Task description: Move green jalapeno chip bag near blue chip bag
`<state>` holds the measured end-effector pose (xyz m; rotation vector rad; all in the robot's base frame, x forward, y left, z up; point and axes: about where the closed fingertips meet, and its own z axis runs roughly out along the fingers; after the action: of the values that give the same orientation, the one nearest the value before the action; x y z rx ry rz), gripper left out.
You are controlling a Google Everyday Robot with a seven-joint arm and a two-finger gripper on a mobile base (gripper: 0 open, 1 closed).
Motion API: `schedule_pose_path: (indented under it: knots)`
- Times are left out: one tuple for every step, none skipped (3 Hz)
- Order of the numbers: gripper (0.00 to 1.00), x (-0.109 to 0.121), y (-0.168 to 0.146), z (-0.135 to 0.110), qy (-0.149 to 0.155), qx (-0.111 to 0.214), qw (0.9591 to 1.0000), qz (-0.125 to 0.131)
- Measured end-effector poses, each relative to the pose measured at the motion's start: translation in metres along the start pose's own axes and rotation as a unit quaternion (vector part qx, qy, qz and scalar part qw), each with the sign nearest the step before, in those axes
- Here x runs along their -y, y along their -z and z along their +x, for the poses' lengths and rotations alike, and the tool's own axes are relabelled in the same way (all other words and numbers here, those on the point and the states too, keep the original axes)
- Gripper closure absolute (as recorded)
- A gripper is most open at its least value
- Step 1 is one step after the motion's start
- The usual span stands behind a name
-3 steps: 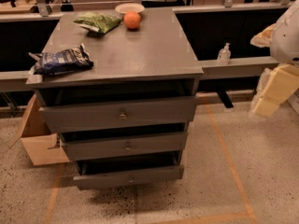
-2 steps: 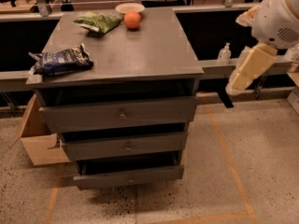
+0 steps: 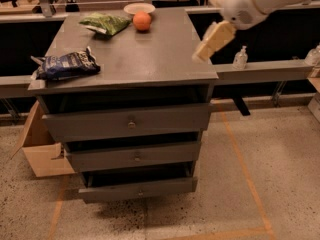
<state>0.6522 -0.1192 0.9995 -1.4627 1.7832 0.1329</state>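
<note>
Two bags: the green jalapeno chip bag (image 3: 105, 23) lies at the upper left of the frame on the far part of the cabinet top (image 3: 150, 54); the blue chip bag (image 3: 66, 65) lies at left, near the front left corner, well apart from it.
Step in hand: the approach, judged from the layout; the green bag is untouched.
Gripper: the gripper (image 3: 214, 40) hangs at upper right, over the cabinet's right edge, holding nothing; it is fully open.
Bag relative to gripper: up and left, well apart, beyond the orange ball (image 3: 142, 20) and white plate (image 3: 139, 8).
Next move: probably a reach leftward past the ball, then down onto the bag.
</note>
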Motion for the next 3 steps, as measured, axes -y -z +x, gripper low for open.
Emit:
schedule_pose_path:
  knots:
    - [0.0, 0.037, -0.076, -0.027, -0.045, 0.039, 0.9982, -0.01]
    - [0.0, 0.037, -0.076, -0.027, -0.045, 0.039, 0.9982, -0.01]
    - [0.0, 0.046, -0.087, -0.035, -0.059, 0.057, 0.9966, 0.012]
